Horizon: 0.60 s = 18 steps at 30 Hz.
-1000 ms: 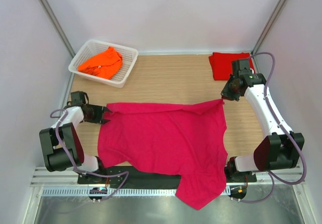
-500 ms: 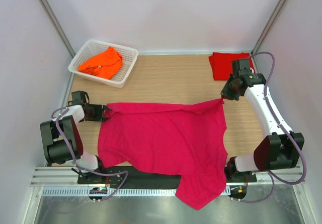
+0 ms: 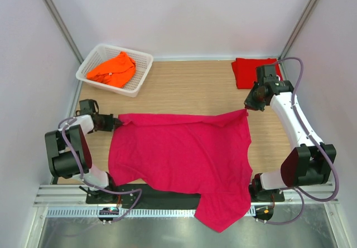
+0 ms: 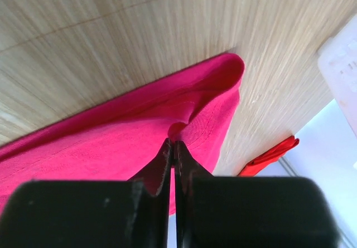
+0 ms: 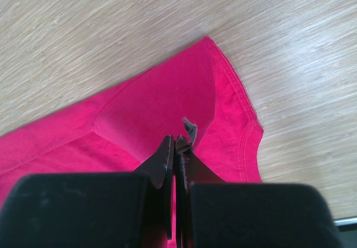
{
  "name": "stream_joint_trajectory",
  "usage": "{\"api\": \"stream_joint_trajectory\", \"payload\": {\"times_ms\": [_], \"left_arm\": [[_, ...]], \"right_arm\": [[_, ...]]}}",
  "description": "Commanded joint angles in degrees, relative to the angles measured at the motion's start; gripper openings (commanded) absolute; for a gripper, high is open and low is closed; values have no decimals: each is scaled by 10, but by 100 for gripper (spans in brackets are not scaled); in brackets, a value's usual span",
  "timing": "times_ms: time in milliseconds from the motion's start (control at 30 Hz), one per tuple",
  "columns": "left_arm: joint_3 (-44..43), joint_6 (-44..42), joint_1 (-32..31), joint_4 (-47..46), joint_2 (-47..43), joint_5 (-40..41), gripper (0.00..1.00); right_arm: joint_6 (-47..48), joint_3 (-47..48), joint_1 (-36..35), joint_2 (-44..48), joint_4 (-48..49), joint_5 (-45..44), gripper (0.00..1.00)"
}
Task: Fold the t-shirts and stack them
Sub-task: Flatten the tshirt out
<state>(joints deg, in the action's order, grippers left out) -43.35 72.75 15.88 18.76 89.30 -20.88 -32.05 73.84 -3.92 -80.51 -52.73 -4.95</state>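
Soft magenta-pink t-shirt [image 3: 184, 153] is lying spread flat over the pale wood-grain surface [image 3: 189, 86], its near part hanging off the front edge. The left jaws are pressing together on a small raised pucker at its far left corner. The right jaws are pinching a fold by the far right sleeve (the stitched hem is curving just beside them). A folded red t-shirt [image 3: 248, 72] is sitting at the far right corner, and a crumpled orange t-shirt [image 3: 113, 69] is lying in a white lattice basket [image 3: 142, 75].
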Motion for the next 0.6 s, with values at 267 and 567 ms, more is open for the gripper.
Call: {"api": "stream_joint_trajectory", "payload": {"times_ms": [267, 567], "left_arm": [[-99, -95, 6, 75, -47, 15, 0], [-291, -208, 5, 162, -56, 55, 0]], "right_arm": [[-32, 115, 7, -30, 13, -18, 1], [-61, 273, 32, -53, 30, -85, 1]]}}
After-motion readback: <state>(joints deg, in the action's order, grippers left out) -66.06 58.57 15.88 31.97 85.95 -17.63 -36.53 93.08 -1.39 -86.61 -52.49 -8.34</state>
